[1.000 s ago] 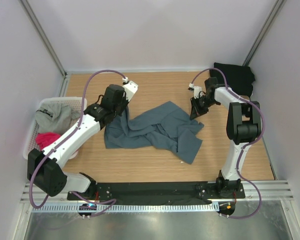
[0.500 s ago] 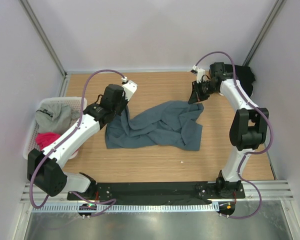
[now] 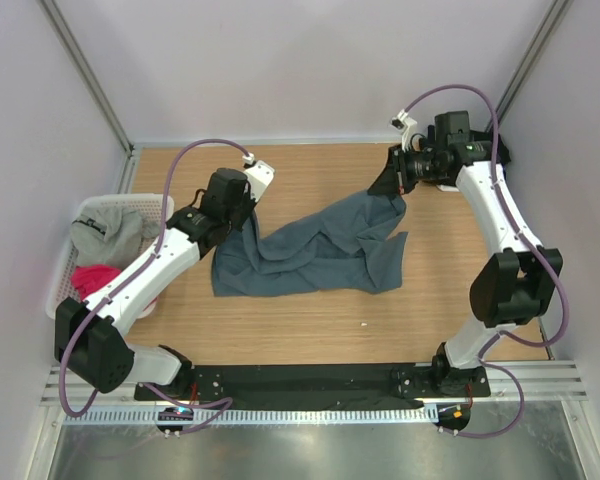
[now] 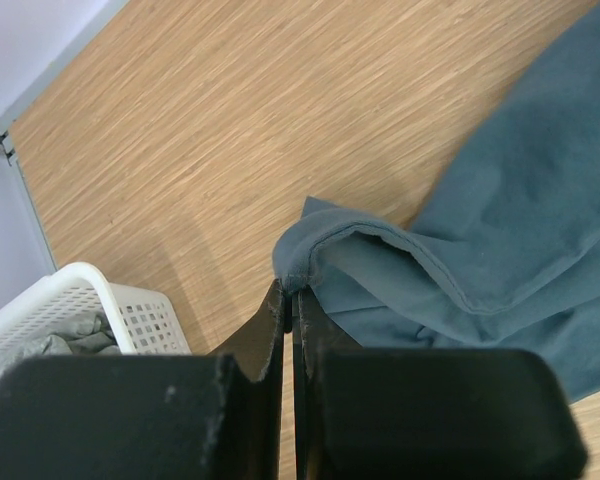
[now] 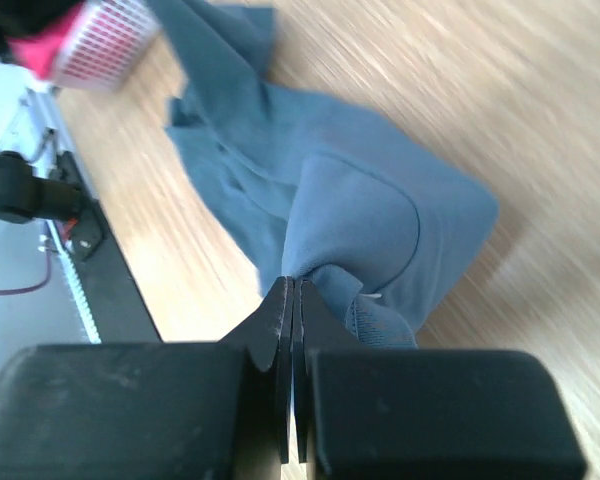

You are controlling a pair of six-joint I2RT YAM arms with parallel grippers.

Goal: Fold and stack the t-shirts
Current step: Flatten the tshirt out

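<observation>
R jaws dragged blue-grey tee (image 3: 320, 250) rearward | L jaws; R jaws: pinching it

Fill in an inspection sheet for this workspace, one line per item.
Surface: wooden table, light grain.
Job's things: blue-grey t-shirt crumpled mid-table; black t-shirt in far right corner; light grey t-shirt and pink t-shirt in white basket at left.
Clutter: tiny white speck near the front.
Hands: left hand and right hand each shut on the blue-grey t-shirt's edge.
Cables: purple cables in high loops, untangled.
Surroundings: pale walls, metal corner posts.
</observation>
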